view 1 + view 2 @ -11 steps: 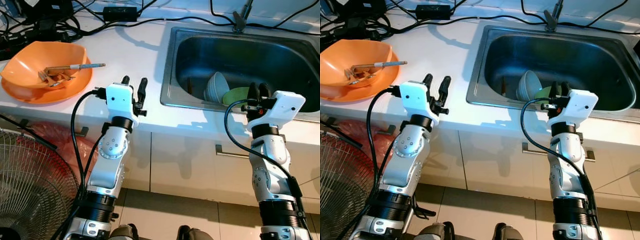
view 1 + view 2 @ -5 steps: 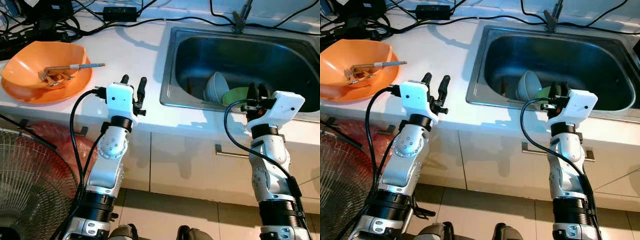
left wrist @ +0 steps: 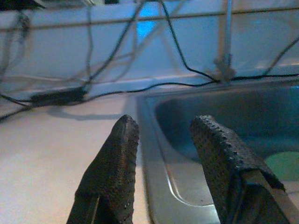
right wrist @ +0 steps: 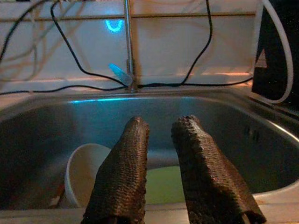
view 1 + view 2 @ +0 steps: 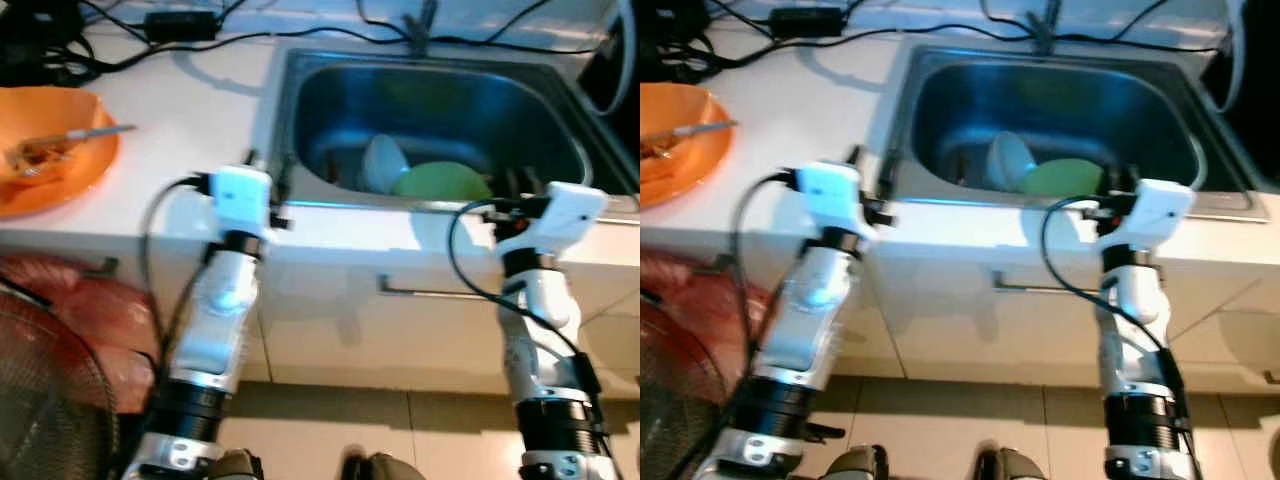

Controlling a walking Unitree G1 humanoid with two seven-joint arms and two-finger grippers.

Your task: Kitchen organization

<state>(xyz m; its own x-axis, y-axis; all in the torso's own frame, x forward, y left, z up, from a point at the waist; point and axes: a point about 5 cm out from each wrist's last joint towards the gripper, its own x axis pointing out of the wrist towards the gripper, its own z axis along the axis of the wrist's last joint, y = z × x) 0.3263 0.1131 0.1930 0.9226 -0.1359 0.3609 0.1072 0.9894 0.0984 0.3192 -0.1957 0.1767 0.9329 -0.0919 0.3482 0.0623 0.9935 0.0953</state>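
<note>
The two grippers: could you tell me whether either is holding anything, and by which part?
Nothing is held. The left gripper is open above the counter by the sink; the right gripper hovers empty at the sink's front edge.

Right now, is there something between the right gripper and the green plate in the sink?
Nothing visible lies between them. The right gripper hovers at the sink's front rim, slightly open and empty, with the green plate just beyond and below. The white bowl leans beside the plate.

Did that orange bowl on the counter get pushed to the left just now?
No. The orange bowl keeps its place relative to the sink and the black cables; the whole picture shifted, so the camera moved.
</note>
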